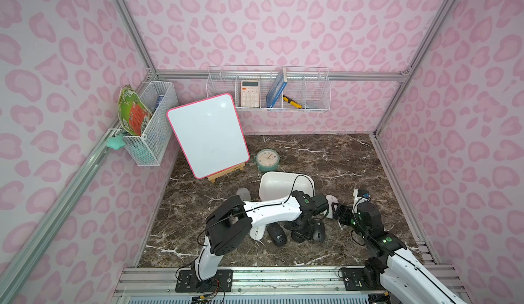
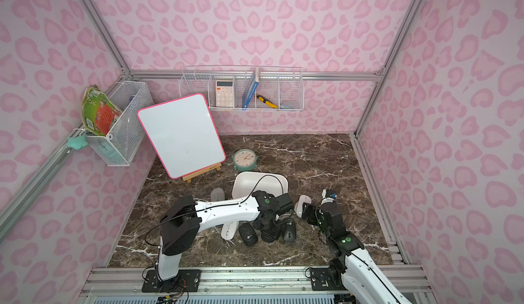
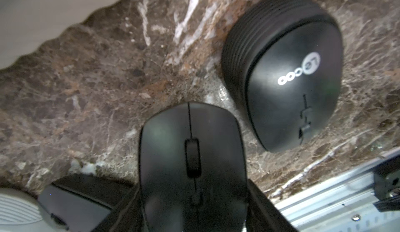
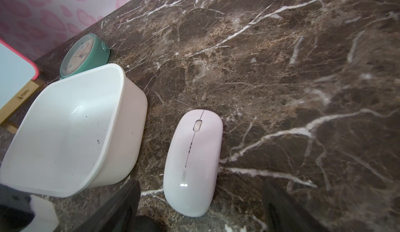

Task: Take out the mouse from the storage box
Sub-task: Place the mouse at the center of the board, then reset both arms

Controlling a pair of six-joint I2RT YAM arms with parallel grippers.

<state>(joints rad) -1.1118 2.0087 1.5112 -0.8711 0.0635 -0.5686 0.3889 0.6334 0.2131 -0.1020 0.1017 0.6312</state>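
Matte black mouse [image 3: 192,166], scroll wheel up, sat outside the white round-cornered storage box [image 4: 129,133], low over the marble table [image 4: 281,68], flanked by the left gripper [image 3: 192,198]; clamped or released, could not tell. Right gripper [image 4: 202,187] fingers spread wide, clear of the pale pink mouse [image 4: 194,161] beside the box

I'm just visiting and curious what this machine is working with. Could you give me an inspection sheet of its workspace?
Surface: dark marbled tabletop, no spills seen.
Job's things: white storage box looks empty where visible; grey mouse, white mouse, pink mouse and two black mice lie outside it.
Clutter: green clock, whiteboard on easel.
End effectors: left end effector straddles a third black mouse, grip unclear; right end effector open around the pink mouse, not touching.
Cables: black cable arches over the left arm; coloured wires at its base.
Surroundings: pink patterned walls; wire baskets hold calculator, book, cutter.
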